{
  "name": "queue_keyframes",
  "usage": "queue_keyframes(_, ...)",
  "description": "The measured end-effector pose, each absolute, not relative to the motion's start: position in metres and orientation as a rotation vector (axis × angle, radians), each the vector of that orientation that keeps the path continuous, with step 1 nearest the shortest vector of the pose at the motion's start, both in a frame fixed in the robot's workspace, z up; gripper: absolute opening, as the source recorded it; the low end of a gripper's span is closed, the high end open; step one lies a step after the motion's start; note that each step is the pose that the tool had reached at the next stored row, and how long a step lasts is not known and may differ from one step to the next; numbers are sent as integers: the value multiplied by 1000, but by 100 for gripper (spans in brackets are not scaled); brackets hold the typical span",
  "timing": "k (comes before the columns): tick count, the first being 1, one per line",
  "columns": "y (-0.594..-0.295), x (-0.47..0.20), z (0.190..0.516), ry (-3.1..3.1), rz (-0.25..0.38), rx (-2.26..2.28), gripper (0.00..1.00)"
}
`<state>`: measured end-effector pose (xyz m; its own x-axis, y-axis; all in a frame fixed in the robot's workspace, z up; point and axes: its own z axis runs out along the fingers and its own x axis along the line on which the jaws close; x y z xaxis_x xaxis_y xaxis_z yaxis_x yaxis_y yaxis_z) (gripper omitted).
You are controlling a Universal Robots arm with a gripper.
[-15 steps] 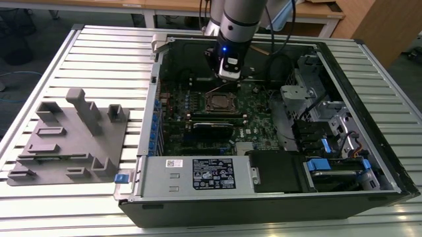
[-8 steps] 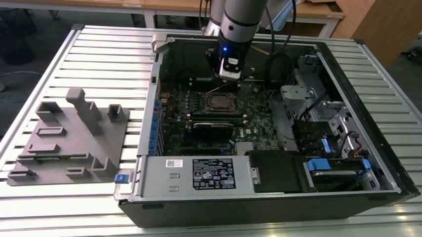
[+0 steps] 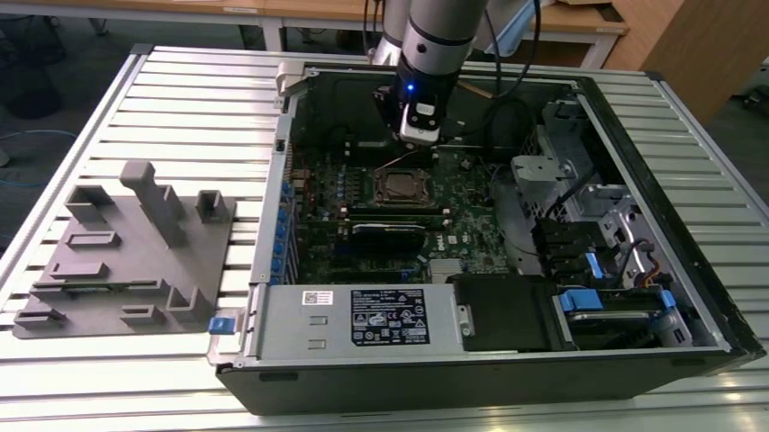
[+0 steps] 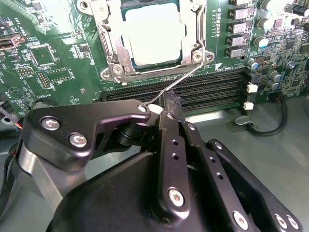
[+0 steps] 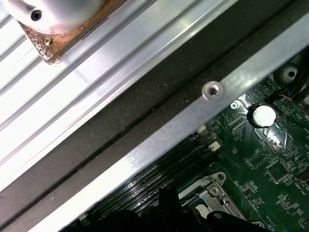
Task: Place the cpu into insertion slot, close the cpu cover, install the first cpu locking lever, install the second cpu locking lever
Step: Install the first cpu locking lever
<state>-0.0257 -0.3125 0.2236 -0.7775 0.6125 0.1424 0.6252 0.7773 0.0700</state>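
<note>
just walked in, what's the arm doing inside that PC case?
The arm's gripper is down in the open computer case, right beside the socket. The cpu already sits in the insertion slot, and the cpu cover lies flat over it. The gripper is pinched on the end of a thin wire locking lever that slants up from the socket's corner, so that lever looks not yet latched.
</note>
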Motion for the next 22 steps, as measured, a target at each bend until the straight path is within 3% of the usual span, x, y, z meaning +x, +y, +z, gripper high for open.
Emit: queue_keyframes(22, -316, -26, 213, -2909, -184, -893, 10)
